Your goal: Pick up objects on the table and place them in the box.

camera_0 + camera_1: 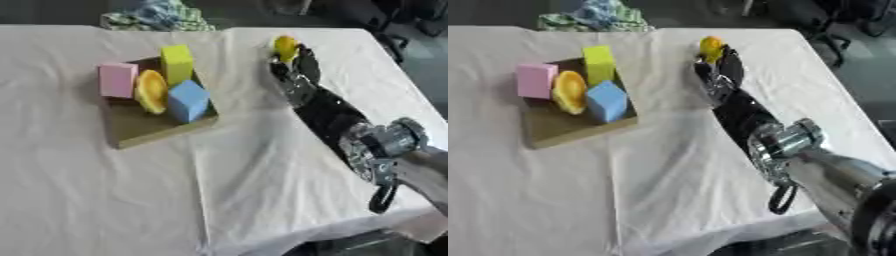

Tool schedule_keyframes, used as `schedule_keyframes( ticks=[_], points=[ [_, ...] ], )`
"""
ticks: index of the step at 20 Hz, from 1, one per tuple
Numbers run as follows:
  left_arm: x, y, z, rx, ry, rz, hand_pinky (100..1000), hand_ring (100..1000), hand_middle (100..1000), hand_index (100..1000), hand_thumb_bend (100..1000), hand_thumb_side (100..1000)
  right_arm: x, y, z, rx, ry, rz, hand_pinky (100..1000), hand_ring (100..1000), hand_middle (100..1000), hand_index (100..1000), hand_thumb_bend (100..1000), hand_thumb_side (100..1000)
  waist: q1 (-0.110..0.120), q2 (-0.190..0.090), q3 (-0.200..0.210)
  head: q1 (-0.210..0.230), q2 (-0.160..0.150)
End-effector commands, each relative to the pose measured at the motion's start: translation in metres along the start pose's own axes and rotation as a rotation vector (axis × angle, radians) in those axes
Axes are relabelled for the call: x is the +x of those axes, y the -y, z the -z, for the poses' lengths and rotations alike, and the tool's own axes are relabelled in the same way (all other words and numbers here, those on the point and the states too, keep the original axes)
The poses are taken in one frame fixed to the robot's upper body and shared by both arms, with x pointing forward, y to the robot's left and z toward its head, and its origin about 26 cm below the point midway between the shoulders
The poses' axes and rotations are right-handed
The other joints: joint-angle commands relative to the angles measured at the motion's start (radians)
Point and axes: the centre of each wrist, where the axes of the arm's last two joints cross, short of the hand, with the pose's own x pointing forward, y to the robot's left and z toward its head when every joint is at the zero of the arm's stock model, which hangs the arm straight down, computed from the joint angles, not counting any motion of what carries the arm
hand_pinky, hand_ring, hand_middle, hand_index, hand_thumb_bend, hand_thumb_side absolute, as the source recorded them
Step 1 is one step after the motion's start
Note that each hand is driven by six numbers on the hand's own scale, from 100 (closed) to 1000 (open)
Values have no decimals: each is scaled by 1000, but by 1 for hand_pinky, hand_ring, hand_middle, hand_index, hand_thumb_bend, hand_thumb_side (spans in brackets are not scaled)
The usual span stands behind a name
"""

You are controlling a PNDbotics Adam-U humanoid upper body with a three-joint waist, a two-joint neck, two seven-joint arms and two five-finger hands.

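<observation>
A brown box (144, 127) lies on the white table left of centre. In it stand a pink block (116, 80), a yellow-green block (177, 63), a blue block (187, 101) and an orange rounded piece (150, 91). My right arm reaches in from the lower right. My right hand (296, 70) is at the far middle of the table, its fingers curled round a small yellow object (285, 46). The yellow object sits at the fingertips, right of the box. My left hand shows in neither view.
The white cloth (245, 190) covers the table, with creases near the front edge. A patterned green and blue cloth bundle (157, 17) lies beyond the far edge. Dark chairs (842, 20) stand at the far right.
</observation>
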Motion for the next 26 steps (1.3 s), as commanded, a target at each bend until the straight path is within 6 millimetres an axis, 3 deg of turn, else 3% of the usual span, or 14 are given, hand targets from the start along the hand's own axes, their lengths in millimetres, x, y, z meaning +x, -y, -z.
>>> schedule_keyframes(
  ticks=[1,6,10,13,16,21,26],
  points=[
    [9,-7,3,-11,30,38,732,515,625,791,152,900,-4,16,11,-47,-20,4,759,758,696,809,189,419,-3,2,1,-12,4],
    [8,-7,3,-14,29,35,733,515,625,791,153,901,-2,17,12,-147,-16,11,716,697,559,677,136,288,-1,-1,1,-21,4],
    [7,-6,3,-17,25,33,733,515,625,790,153,903,5,18,12,-233,6,12,660,602,399,494,100,113,-3,-1,-9,-22,4],
    [6,-5,2,-17,20,30,733,515,625,790,154,903,11,18,11,-293,20,21,627,553,323,410,100,100,-3,-5,-21,-21,4],
    [4,-5,1,-15,11,25,734,515,625,790,156,904,19,19,12,-334,55,34,622,544,307,393,100,100,-5,-12,-34,-18,4],
    [0,-2,-3,-9,-11,9,734,514,624,789,160,904,57,24,7,-301,268,27,630,551,306,393,100,100,-9,-33,-77,7,4],
    [-6,1,-8,7,-34,-14,734,514,624,788,164,900,111,24,-17,-137,598,26,638,558,311,397,100,100,-5,-64,-127,44,4]
  ],
)
